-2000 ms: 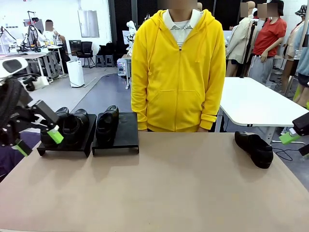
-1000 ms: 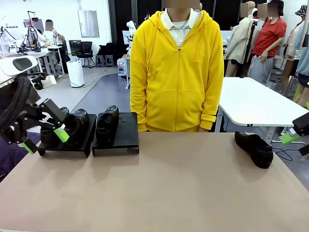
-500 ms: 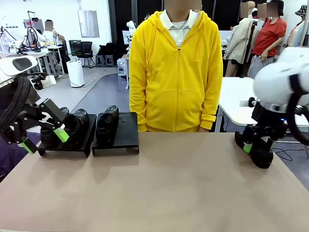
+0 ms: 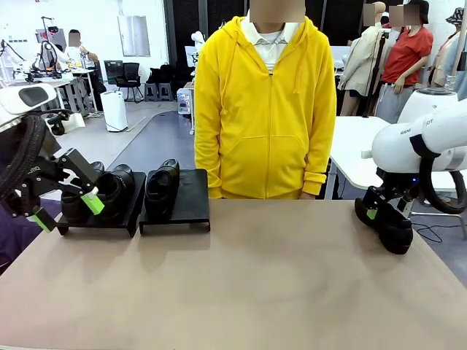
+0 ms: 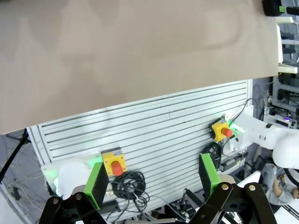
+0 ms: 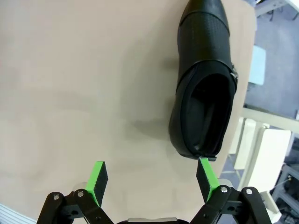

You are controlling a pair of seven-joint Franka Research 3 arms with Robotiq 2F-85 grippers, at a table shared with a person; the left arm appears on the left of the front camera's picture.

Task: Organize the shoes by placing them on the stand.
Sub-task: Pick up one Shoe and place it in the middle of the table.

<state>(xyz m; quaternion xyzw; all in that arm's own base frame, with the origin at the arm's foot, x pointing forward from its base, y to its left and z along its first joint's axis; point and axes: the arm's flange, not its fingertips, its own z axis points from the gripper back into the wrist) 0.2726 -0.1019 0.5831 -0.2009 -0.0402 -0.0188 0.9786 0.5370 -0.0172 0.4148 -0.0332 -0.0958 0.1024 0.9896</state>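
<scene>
Shoe (image 6: 204,84) lies on the table beyond the right fingers (image 6: 206,172), spread wide, gripping nothing.

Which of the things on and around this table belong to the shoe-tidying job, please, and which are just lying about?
Part of the job:
- loose shoe near the right gripper
- three shoes on the stands
- two black stands

Not part of it:
- white table behind
- red stop buttons below the table edge
</scene>
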